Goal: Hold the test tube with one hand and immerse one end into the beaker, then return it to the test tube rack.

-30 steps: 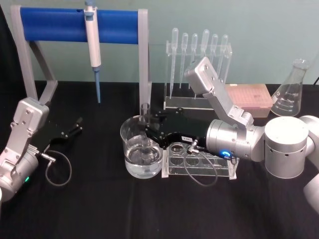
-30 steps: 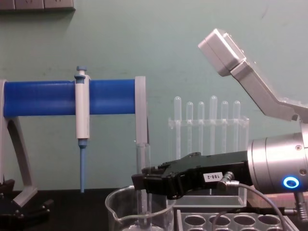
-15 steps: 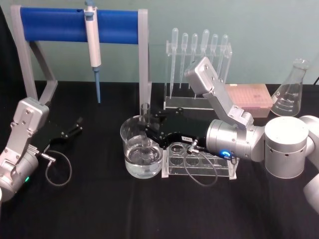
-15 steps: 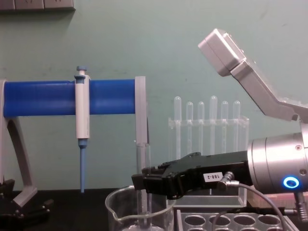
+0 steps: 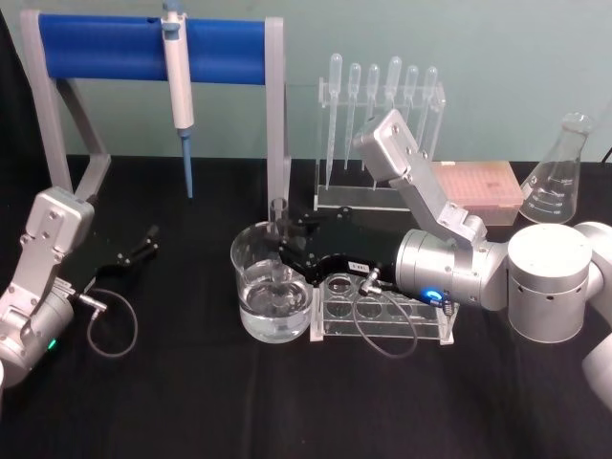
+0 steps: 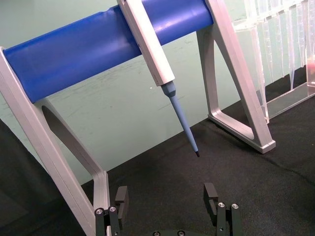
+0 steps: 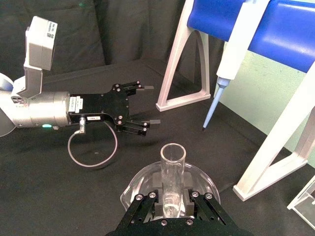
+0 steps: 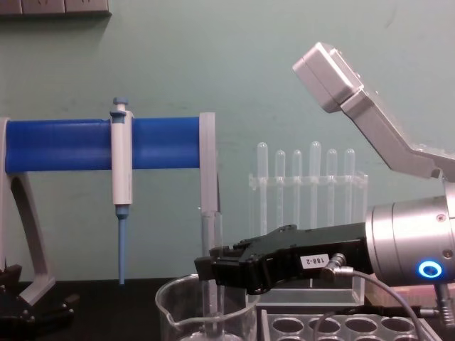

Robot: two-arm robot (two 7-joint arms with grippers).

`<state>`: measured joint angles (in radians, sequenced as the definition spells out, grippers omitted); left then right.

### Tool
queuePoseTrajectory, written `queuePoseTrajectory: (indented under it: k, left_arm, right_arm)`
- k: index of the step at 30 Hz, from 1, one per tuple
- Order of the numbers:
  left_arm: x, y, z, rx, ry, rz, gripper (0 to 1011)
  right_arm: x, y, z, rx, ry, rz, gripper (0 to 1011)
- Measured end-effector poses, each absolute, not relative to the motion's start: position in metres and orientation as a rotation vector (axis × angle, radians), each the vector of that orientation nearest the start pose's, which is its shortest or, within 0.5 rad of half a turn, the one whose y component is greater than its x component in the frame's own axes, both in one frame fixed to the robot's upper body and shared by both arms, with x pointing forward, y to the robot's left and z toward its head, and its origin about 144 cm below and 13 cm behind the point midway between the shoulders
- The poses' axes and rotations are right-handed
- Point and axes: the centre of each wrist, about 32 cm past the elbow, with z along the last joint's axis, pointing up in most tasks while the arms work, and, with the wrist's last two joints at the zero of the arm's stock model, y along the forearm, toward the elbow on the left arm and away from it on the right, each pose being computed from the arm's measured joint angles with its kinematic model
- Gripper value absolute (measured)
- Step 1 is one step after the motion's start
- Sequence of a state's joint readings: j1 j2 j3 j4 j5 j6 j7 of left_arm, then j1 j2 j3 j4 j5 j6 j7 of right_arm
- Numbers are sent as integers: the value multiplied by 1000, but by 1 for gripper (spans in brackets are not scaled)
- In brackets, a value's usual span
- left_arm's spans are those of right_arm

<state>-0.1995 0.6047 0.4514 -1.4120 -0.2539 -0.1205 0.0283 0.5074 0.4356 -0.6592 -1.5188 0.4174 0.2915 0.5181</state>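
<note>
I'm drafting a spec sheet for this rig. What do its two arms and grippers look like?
Both arms are silver-grey with cylindrical joints and a boxy silver wrist module. The right gripper is black with a white label, a blue ring light and a looped grey cable. The left gripper is black too, with a white label, a green light and a similar cable.

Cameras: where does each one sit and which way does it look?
Head view: up high, looking down; both grippers show, left gripper parked left, right gripper holding the test tube in the beaker.
Chest view: lower, looking straight across; the right gripper enters from the right.
Left wrist view: on the left arm, facing the pipette; its open fingers show.
Right wrist view: on the right arm, looking past the tube toward the left gripper.
Shared: head and chest both show the tube in the beaker.
</note>
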Motion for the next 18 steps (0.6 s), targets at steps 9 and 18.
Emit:
queuePoseTrajectory:
  k: [9, 18]
  left_arm:
    - [489, 310, 1140, 304, -285, 1248, 1000]
    - [489, 310, 1140, 304, -285, 1248, 1000]
  right_arm:
    - [538, -179, 1240, -276, -35, -528, 222]
    - [538, -179, 1240, -276, -35, -528, 222]
